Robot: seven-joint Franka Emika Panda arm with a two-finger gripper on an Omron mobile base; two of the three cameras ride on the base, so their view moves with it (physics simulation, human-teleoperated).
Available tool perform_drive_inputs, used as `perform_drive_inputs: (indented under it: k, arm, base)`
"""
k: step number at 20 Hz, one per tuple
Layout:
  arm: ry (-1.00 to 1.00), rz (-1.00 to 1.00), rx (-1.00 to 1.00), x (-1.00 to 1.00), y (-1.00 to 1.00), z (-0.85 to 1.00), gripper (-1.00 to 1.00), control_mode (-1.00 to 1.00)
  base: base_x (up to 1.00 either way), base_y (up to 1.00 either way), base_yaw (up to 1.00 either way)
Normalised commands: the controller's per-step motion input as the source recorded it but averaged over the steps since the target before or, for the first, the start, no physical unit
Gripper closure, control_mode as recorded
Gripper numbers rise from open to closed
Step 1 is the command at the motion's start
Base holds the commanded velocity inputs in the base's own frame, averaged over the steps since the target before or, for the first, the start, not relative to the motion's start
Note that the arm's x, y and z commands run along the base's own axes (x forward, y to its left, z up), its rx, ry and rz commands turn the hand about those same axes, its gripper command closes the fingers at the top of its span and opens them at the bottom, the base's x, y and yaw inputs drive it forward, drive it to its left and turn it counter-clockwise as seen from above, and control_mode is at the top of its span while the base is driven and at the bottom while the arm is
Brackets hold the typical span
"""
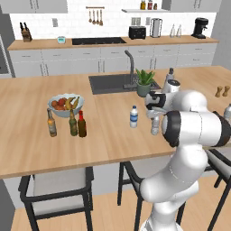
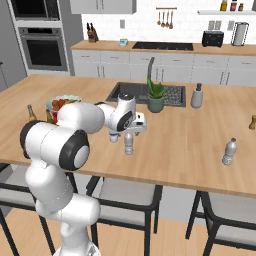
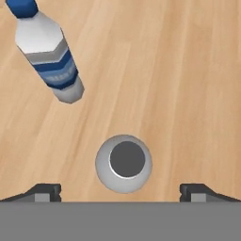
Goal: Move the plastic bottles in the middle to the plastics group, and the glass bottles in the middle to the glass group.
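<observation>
The fingers [image 3: 121, 193] stand wide apart, one dark tip [image 3: 44, 192] at each side of the hand view, and they hold nothing. Between them, seen straight from above, is the plain greyish plastic bottle [image 3: 124, 163], upright on the wooden surface [image 3: 188, 84]. It lies about midway between the two tips, so neither finger is clearly closer to it; such a light, narrow bottle will probably tip easily. If the hand descends without correction, the tips should pass on either side of the cap.

The blue-labelled bottle [image 3: 49, 52] stands near, and a toppled neighbour could knock it.

In the right base view the hand [image 2: 131, 120] points down directly over the plain bottle [image 2: 129, 143], and the arm reaches forward from the base with its elbow bent.

The red-capped bottle [image 1: 81, 124] stands just beside the amber [image 1: 52, 123] and green [image 1: 72, 123] bottles, while the silvery-grey bottle [image 2: 229, 152] waits well apart on the other side.
</observation>
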Motion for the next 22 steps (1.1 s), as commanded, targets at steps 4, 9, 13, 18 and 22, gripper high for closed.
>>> perform_drive_inputs:
  k: [4, 9, 13, 18, 22]
  arm:
    - [0.01, 0.07, 0.00, 0.28, 0.00, -0.12, -1.00, -1.00]
    - [0.01, 0.04, 0.00, 0.08, 0.00, -0.07, -1.00, -1.00]
    - [0.00, 0.00, 0.00, 0.00, 0.00, -0.19, -1.00, -1.00]
    - [0.00, 0.00, 0.01, 0.00, 0.00, -0.12, -1.00, -1.00]
    - [0.00, 0.00, 0.01, -0.01, 0.00, 0.00, 1.00, -1.00]
  base:
    - [0.00, 0.00, 0.00]
    - [0.00, 0.00, 0.00]
    - [0.00, 0.00, 0.00]
    - [0.00, 0.00, 0.00]
    - [0.00, 0.00, 0.00]
